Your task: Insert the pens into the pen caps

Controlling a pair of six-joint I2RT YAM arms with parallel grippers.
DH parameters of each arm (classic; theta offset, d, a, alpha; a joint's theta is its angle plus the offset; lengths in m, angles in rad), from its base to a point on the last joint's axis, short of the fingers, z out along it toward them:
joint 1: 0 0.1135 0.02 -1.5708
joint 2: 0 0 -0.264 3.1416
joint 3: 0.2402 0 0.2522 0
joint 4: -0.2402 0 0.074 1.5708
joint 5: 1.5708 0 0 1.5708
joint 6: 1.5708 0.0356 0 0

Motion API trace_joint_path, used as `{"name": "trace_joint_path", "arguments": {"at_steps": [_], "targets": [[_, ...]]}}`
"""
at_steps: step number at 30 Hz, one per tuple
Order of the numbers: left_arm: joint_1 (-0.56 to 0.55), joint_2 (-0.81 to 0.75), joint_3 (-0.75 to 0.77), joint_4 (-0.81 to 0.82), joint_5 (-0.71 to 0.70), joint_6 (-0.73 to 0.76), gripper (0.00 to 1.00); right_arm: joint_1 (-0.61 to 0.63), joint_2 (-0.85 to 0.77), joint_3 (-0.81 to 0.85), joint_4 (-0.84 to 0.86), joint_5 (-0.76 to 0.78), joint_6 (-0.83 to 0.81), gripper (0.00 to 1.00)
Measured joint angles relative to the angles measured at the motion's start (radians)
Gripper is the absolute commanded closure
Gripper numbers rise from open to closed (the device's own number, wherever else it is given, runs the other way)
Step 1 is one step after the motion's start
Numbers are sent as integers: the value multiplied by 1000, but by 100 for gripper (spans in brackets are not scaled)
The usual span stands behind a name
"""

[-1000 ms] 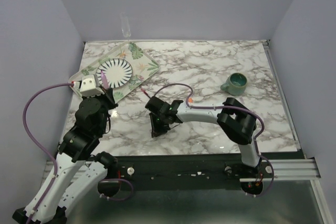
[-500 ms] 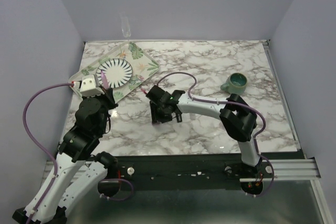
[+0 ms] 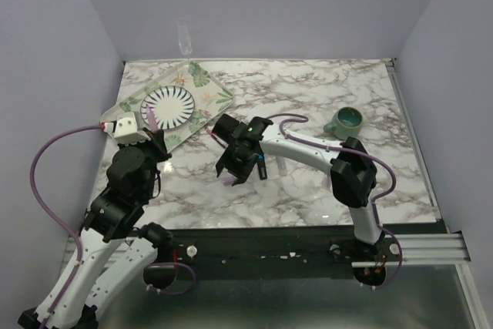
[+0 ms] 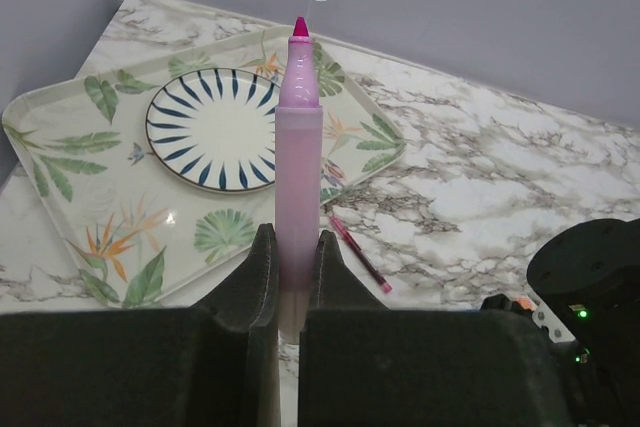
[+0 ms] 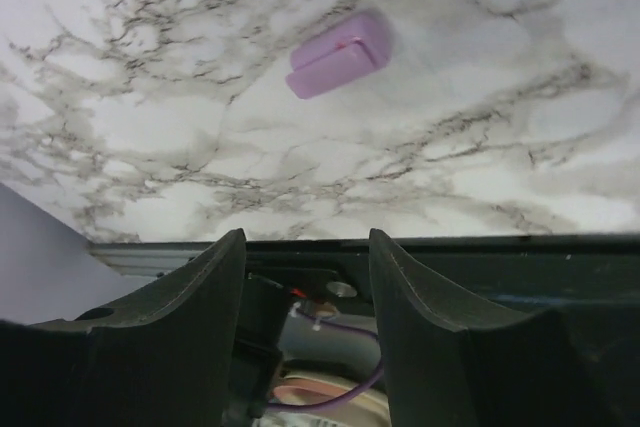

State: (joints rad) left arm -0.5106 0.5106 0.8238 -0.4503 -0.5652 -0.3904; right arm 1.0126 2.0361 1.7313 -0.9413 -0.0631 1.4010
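My left gripper [image 4: 296,247] is shut on a pink-purple marker [image 4: 298,147], held upright with its pink tip up. In the top view this gripper [image 3: 156,136] and marker [image 3: 152,120] sit over the tray's near corner. A light purple cap [image 5: 338,54] lies on its side on the marble, apart from my right gripper [image 5: 305,247], which is open and empty. In the top view the right gripper [image 3: 233,173] hovers mid-table just above the cap [image 3: 229,183]. A thin red pen [image 4: 355,252] lies on the marble beside the tray. A black marker and a pale one lie on the marble by the right gripper.
A leaf-patterned tray [image 3: 212,96] with a striped plate [image 3: 168,105] sits at the back left. A teal-green mug [image 3: 344,122] stands at the right. A clear glass [image 3: 183,38] stands at the back wall. The table's near edge shows in the right wrist view [image 5: 400,239].
My right arm has risen and its wrist has turned. The left gripper has shifted slightly with the marker.
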Motion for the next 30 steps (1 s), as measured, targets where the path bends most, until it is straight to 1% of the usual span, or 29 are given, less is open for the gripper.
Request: {"name": "trace_joint_path", "arguments": {"at_steps": [2,3,7,10,13,15,20,30], "targets": [[0,-6,0,0,0,0,100,-3,3,0,-50,-7,138,40],[0,-10,0,0,0,0,100,-6,3,0,-68,-7,182,41],[0,-27,-2,0,0,-1,100,-26,24,0,-99,-31,329,43],[0,-43,-2,0,0,-2,100,-51,77,27,-121,-46,397,44],[0,-60,-2,1,0,-3,100,-68,153,124,-159,-42,447,44],[0,-68,-2,1,0,-3,100,-74,176,156,-161,-43,480,45],[0,-80,-3,2,1,-3,100,-79,180,154,-183,-51,539,45],[-15,-98,-9,7,1,-3,100,-79,225,150,-214,-96,564,45]]}}
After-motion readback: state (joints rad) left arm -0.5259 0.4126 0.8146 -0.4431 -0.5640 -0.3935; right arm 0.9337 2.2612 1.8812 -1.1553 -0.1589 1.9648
